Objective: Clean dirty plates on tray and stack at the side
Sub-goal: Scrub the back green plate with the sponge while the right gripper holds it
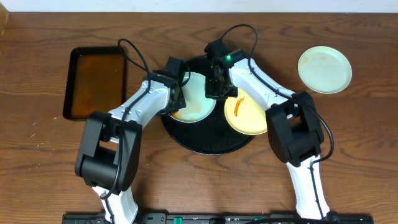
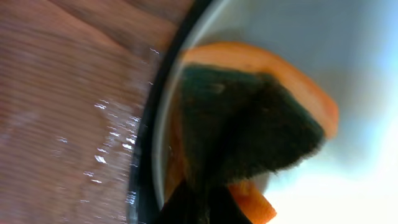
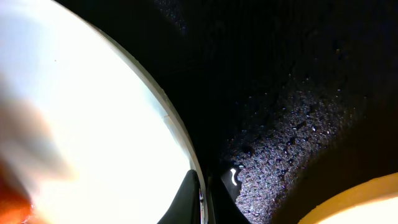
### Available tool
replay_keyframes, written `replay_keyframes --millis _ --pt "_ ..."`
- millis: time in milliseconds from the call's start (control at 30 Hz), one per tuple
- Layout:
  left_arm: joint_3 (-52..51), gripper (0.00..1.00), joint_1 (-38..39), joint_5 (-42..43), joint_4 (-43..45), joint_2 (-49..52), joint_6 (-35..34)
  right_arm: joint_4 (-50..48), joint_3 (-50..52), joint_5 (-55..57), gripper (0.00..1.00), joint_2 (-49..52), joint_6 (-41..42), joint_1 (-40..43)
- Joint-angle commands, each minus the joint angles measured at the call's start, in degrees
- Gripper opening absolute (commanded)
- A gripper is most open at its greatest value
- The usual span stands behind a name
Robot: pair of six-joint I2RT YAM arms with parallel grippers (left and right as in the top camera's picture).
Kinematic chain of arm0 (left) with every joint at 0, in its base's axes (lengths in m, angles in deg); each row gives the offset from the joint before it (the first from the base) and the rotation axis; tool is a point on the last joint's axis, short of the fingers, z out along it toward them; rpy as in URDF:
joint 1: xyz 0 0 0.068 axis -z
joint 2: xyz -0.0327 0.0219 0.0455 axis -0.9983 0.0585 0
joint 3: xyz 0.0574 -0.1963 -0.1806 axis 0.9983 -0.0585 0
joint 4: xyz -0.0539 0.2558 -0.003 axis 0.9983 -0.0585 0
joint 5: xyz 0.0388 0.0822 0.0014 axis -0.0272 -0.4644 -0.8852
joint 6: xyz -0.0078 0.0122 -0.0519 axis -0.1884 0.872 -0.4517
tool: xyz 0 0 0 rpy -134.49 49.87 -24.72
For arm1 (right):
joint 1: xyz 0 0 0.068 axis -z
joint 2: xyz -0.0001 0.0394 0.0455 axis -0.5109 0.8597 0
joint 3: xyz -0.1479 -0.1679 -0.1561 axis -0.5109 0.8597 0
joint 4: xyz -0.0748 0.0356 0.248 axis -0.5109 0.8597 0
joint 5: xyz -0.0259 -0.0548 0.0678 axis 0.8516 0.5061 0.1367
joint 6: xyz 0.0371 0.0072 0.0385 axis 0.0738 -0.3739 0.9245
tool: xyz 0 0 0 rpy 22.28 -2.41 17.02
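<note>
Large round glossy black tray point(image 1: 208, 142), raised rim: flat on wooden table point(image 1: 50, 180), centre, ahead of me. Pale mint-blue round plate point(image 1: 200, 93) on its left half, orange-brown smear on near-left edge. Pale yellow round plate point(image 1: 249, 118) on its right side, reaching past rim, orange streak point(image 1: 238, 106) on top. Second pale mint plate point(image 1: 324, 70) off tray, far to my right, faint smudges.

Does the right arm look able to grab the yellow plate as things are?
Probably not yet: the right gripper is clamped on the mint plate, though the yellow plate lies close beside it.
</note>
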Motion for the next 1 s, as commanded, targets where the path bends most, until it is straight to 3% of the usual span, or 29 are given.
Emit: replay_keyframes --millis 0,200,400,600,933,967 --pt "-0.6 0.07 -1.4 -12.6 -1.9 -3.5 4.5 0.8 0.4 3.5 0.01 1.1 0.4 -0.3" --pt "-0.3 0.07 -1.5 -11.1 -3.2 -16.1 1.5 -1.0 -0.3 3.7 0.01 0.3 -5.4 -0.1" --pt "-0.3 0.07 -1.5 4.7 -4.2 -28.8 1.0 -1.2 -4.8 3.9 0.01 -4.7 -15.3 0.7" --pt "-0.9 0.07 -1.5 7.3 -5.9 -28.9 1.0 1.1 -9.3 16.0 0.01 -11.3 -25.0 -0.2" --pt "-1.3 0.07 -1.5 7.3 -6.0 -28.7 0.5 1.4 -9.4 36.3 0.01 -22.6 -30.1 -3.0" --pt "-1.3 0.07 -1.5 7.3 -6.0 -28.7 0.5 1.5 -9.4 36.1 0.04 -22.8 -30.0 -3.1"
